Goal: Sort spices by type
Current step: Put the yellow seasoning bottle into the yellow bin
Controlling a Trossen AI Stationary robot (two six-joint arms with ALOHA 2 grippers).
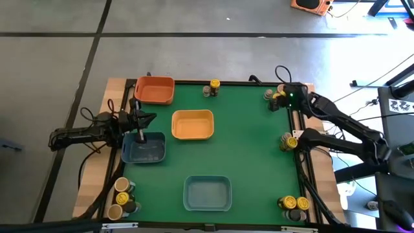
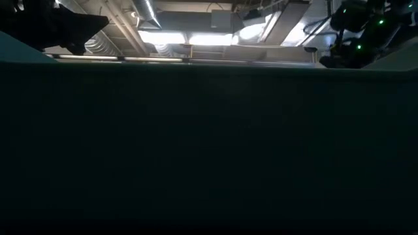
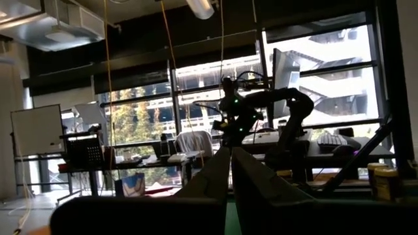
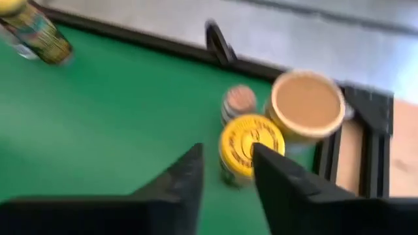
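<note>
The right gripper (image 4: 225, 166) hangs over the far right corner of the green table (image 1: 246, 155), and what matters for the next move is how it sits against the little cluster of jars (image 1: 277, 96) there: the yellow-lidded jar (image 4: 250, 145) stands upright just ahead of the fingertips, in line with the gap between them, its long axis vertical, so the dark fingers stand to either side of its lid without clamping it. The jaws are parted with clear space around the lid; whether they are opening away from it or about to close on it I cannot tell. Touching that jar on the corner side is a wider jar with a flat tan lid (image 4: 307, 104), and a smaller brownish-topped jar (image 4: 239, 100) stands just behind; any closing would have to clear both. The right arm is plainly the nearer one here. The left gripper (image 1: 140, 123) is well apart, above the near-left dark blue tray (image 1: 143, 154), its fingers pressed together on nothing I can see. Other jars stand in groups along the edges: by the far edge (image 1: 211, 87), midway down the right edge (image 1: 289, 141), at the near right corner (image 1: 292, 206) and the near left corner (image 1: 123, 197). The jars look rigid, with smooth round lids; the trays, orange (image 1: 155, 90), yellow (image 1: 192, 124) and pale blue (image 1: 207, 193), are shallow rounded rectangles with no jars in them yet.
</note>
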